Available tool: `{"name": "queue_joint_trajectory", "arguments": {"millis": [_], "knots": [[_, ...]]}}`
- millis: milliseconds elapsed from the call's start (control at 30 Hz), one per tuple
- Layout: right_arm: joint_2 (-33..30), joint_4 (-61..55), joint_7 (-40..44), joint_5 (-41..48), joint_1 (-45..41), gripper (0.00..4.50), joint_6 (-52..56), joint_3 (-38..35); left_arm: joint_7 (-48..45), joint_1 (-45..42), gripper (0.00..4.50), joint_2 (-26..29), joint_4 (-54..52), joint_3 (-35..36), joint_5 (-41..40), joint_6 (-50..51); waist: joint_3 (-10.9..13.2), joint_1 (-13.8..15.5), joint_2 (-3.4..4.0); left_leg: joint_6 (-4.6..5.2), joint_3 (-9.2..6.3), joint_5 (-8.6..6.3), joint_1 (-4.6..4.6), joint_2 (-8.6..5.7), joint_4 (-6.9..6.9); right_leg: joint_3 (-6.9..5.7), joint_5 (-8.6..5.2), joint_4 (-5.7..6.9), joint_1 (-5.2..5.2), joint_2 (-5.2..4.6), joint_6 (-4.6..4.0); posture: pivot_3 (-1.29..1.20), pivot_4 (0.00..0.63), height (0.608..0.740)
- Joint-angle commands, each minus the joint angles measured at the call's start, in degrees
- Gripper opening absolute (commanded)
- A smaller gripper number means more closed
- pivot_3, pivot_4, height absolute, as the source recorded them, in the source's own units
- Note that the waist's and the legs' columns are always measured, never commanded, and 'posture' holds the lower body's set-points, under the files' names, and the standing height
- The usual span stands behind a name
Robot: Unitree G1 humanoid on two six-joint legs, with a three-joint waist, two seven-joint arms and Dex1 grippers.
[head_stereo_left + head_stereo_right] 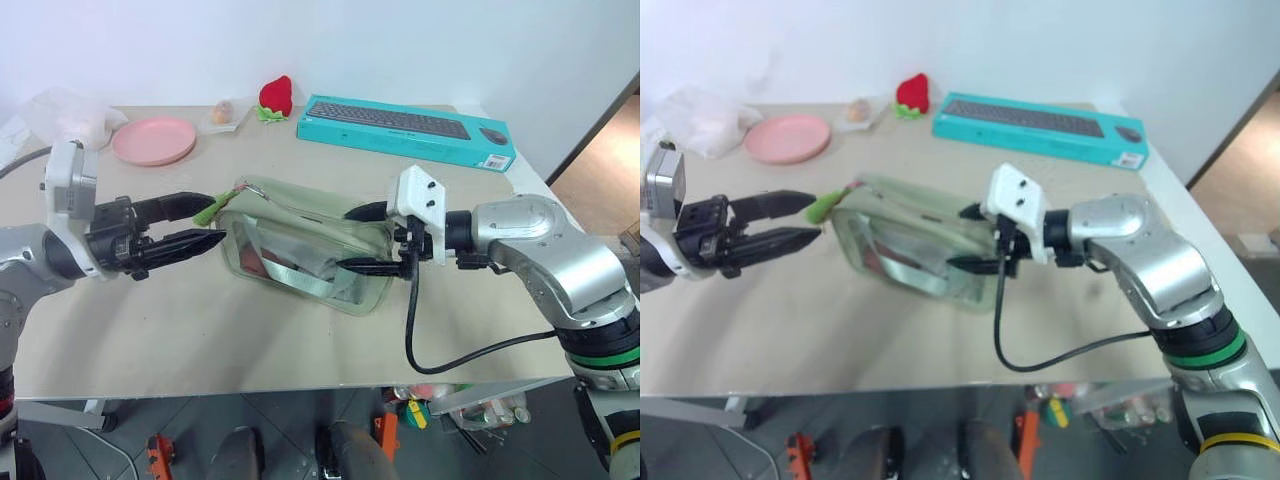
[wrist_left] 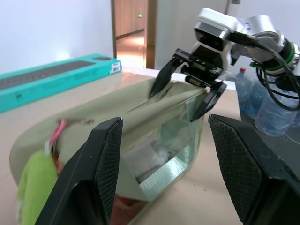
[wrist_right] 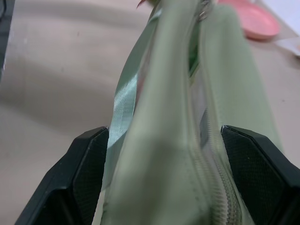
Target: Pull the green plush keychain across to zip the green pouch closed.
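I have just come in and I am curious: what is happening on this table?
A robot is working on a green pouch lying on the table. Its right gripper is open around one end of the pouch. Its left gripper is open at the other end, beside the green plush keychain, which it has not yet grasped. The zipper looks not yet pulled across.
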Motion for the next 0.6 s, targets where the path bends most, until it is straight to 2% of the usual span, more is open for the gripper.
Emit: {"name": "queue_joint_trajectory", "arguments": {"millis": [33,300,600], "knots": [[-0.4,-1.0,1.5,-1.7,-0.2,3.94,-1.0,-1.1,0.9,1.0,3.02,0.3,-2.3,2.2,-1.2,-0.8,0.0,0.0,0.00,0.00,0.00,0.00,0.00,-0.01,0.00,0.00,0.00,0.00,0.00,-0.01,0.00,0.00,0.150,0.740],[-1.3,-3.6,2.7,3.6,1.4,3.94,2.4,-8.9,1.7,4.9,3.02,0.1,-1.9,3.4,-0.6,-1.8,0.0,0.0,0.00,-0.01,0.00,0.01,0.03,-0.01,0.04,-0.02,0.02,0.01,0.03,-0.03,-0.01,0.00,0.150,0.740],[-3.5,-6.7,3.5,3.9,4.0,3.94,4.8,-9.3,1.7,4.1,3.02,0.0,-0.4,2.3,-0.2,-2.8,0.0,0.0,0.00,-0.01,0.00,0.01,0.04,-0.01,0.03,-0.03,0.02,0.01,0.03,-0.02,-0.02,0.00,0.150,0.740]]}}
